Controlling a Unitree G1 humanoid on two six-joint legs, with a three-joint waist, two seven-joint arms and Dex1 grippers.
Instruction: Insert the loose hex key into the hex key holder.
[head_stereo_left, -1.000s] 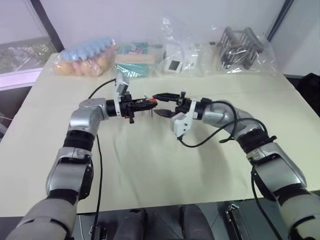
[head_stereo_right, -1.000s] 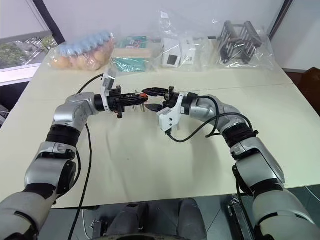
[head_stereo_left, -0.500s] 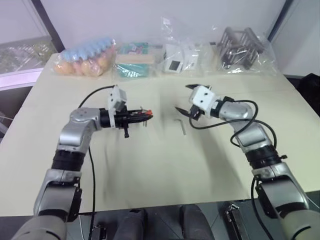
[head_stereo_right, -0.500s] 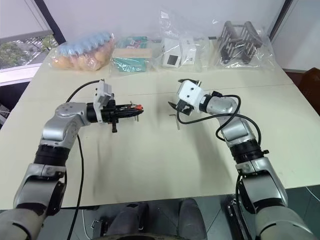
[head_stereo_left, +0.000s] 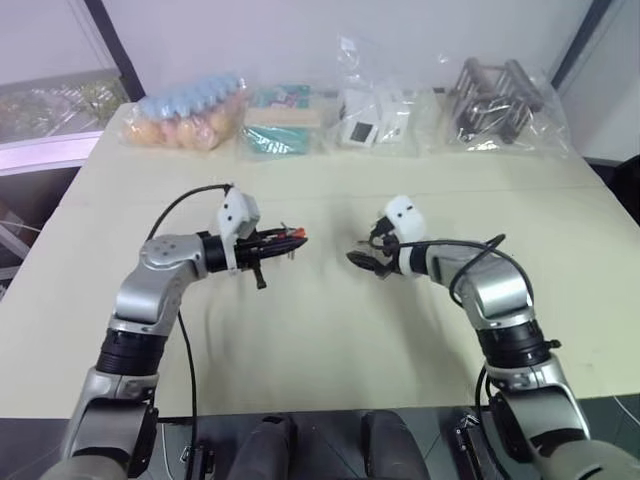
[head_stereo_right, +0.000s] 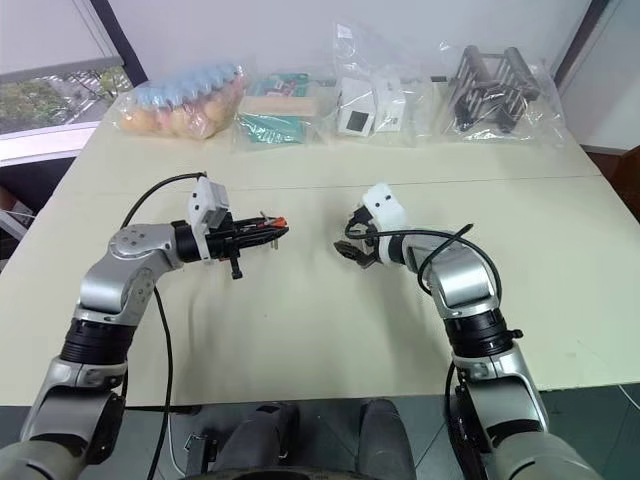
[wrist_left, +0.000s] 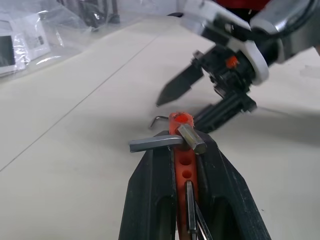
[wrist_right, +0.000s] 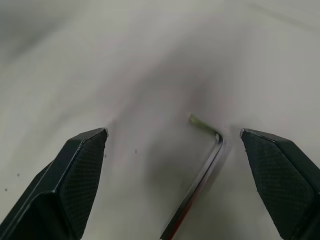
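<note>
Key (wrist_right: 200, 170), thin, stiff and slippery, is lying flat on the surface (wrist_right: 75, 60) between the released right claw (wrist_right: 185, 185), needing a mid-shank pinch, while the left claw (wrist_left: 182, 165) is clenching the holder (wrist_left: 183, 150).

Red-orange hex key holder (wrist_left: 183, 150), grey keys protruding, clamped in left tool (wrist_left: 176, 145); loose L-shaped hex key (wrist_right: 200, 175) flat on table (wrist_right: 125, 60) between right tool's (wrist_right: 175, 145) spread fingers.

We see the red-orange hex key holder (wrist_left: 182, 150) with grey metal keys between the black fingers (wrist_left: 150, 195) of the left gripper (wrist_left: 181, 145). The loose hex key (wrist_right: 197, 187) is dull grey on the pale cream table (wrist_right: 125, 60). The right gripper (wrist_right: 175, 145) has black, cross-hatched pads (wrist_right: 82, 175).
</note>
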